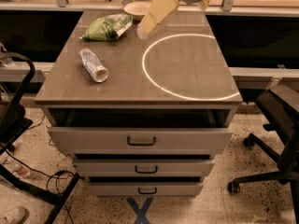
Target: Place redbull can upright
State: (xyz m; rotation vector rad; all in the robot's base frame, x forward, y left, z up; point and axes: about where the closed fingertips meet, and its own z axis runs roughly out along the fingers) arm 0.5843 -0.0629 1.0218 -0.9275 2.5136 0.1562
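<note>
The redbull can (pixel 93 65) is a slim silvery cylinder lying on its side on the left part of the grey table top (pixel 126 80), one round end facing the front. My gripper (pixel 148 21), pale yellow, hangs from the arm at the top of the view. It is above the back middle of the table, to the right of and behind the can, well apart from it. It holds nothing that I can see.
A green crinkly bag (pixel 107 27) lies at the back left, a small white bowl (pixel 137 8) behind it. A bright light ring (pixel 187 64) marks the right half. The top drawer (pixel 140 139) is slightly open. Office chairs stand at right (pixel 280 125) and left (pixel 14 101).
</note>
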